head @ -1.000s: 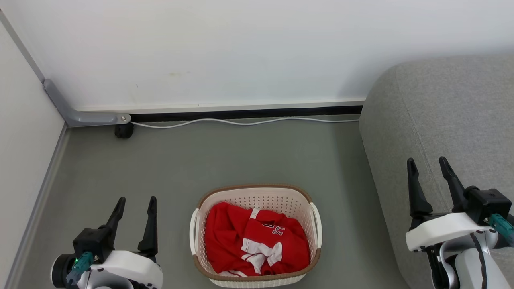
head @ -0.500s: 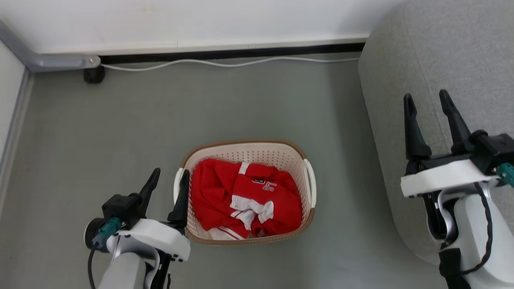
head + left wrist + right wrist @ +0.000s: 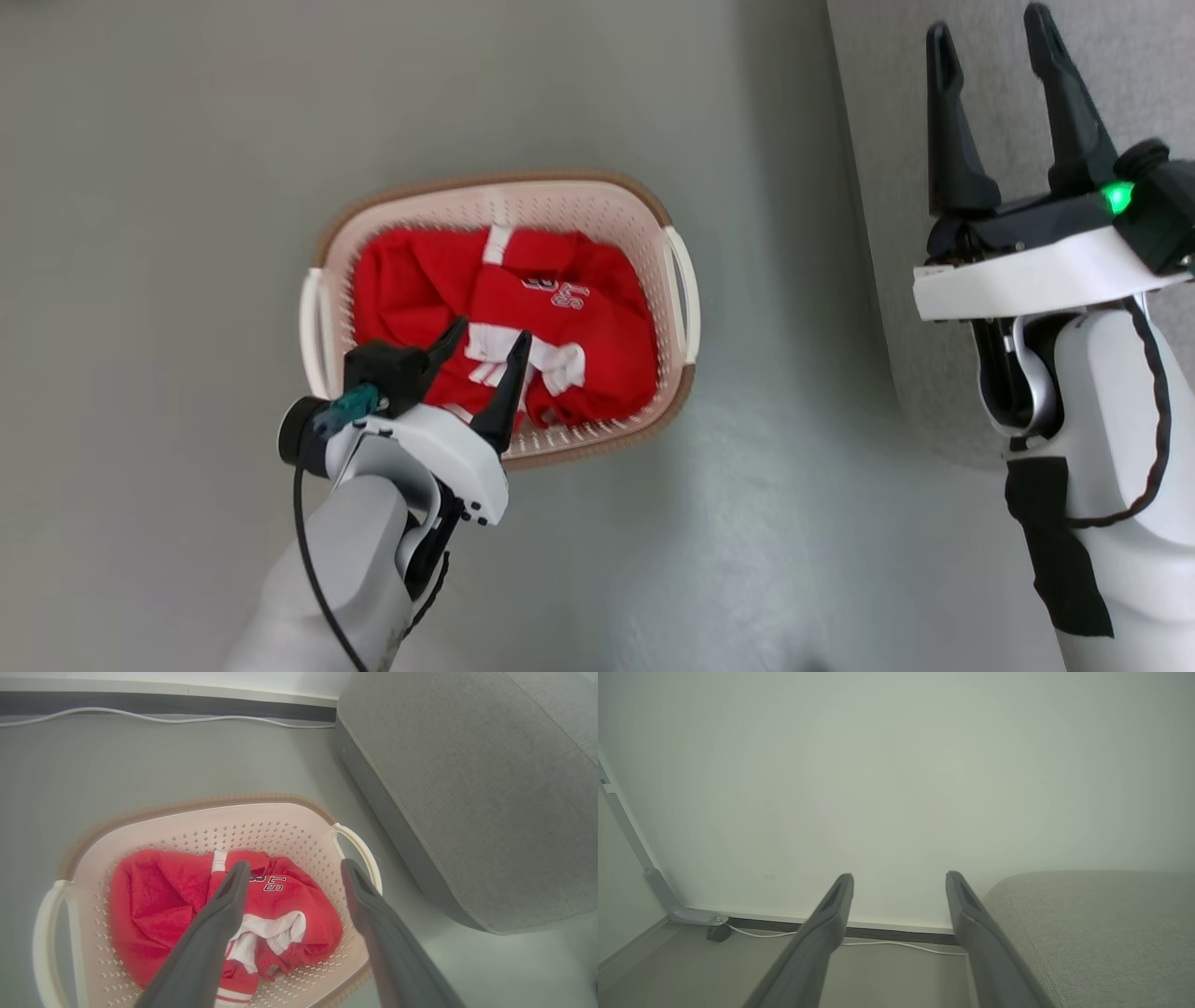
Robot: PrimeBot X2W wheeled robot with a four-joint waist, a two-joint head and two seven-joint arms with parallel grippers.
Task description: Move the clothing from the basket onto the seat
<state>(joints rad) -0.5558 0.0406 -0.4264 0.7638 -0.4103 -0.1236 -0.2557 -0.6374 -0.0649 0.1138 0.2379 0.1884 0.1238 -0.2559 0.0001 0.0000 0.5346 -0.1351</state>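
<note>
On the grey floor (image 3: 168, 233) in front of me sits the basket (image 3: 495, 179), w/ the clothing (image 3: 411, 289) bunched inside it: red fabric, white trim bands near the middle, small lettering facing up. My left tool (image 3: 490, 329) hangs over the basket's near-left part, fingers spread wide & empty, tips aimed down at the white trim. From the head cam they look just above the fabric, tho I can't tell if they touch. The left wrist cam has the two fingers straddling the red heap, one over the lettering, the other by the basket wall nearest the seat (image 3: 878, 112). That seat is to the basket's right, apart from it w/ bare floor btw them. My right tool (image 3: 988, 23) is held up in front of the seat, fingers spread, nothing btw them. Its wrist cam faces a pale wall (image 3: 896, 765) w/ a white cable (image 3: 896, 945) along the base.
</note>
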